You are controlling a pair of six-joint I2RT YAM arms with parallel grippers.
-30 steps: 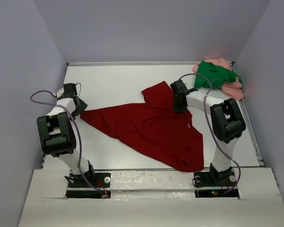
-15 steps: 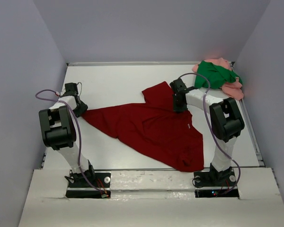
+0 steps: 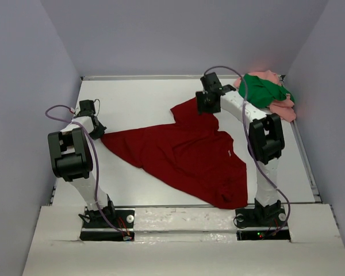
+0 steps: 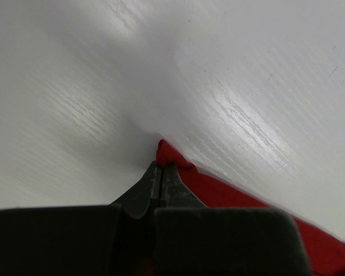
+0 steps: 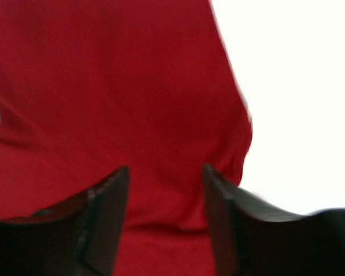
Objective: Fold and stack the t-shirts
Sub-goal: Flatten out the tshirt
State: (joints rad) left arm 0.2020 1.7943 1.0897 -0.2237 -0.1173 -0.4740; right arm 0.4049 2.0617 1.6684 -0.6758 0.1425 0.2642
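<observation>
The dark red t-shirt [image 3: 184, 155] lies spread and creased across the middle of the table, one sleeve pointing toward the back. My left gripper [image 3: 98, 131] sits at the shirt's left tip. In the left wrist view its jaws [image 4: 161, 168] are shut on that red corner [image 4: 168, 153], low on the table. My right gripper [image 3: 204, 106] hovers over the back sleeve. In the right wrist view it [image 5: 164, 178] is open with red cloth [image 5: 115, 86] under it and nothing gripped. The green t-shirt [image 3: 261, 91] lies bunched on the salmon pink one [image 3: 284, 109] in the back right corner.
White table [image 3: 138, 98] boxed in by grey walls on the left, back and right. A raised white ledge [image 3: 178, 218] holding both arm bases runs along the near edge. A loose cable loops beside the left arm [image 3: 54, 112].
My left gripper has shut on the red shirt's left corner. My right gripper has opened and swung toward the back, from near the shirt's collar to over its back sleeve.
</observation>
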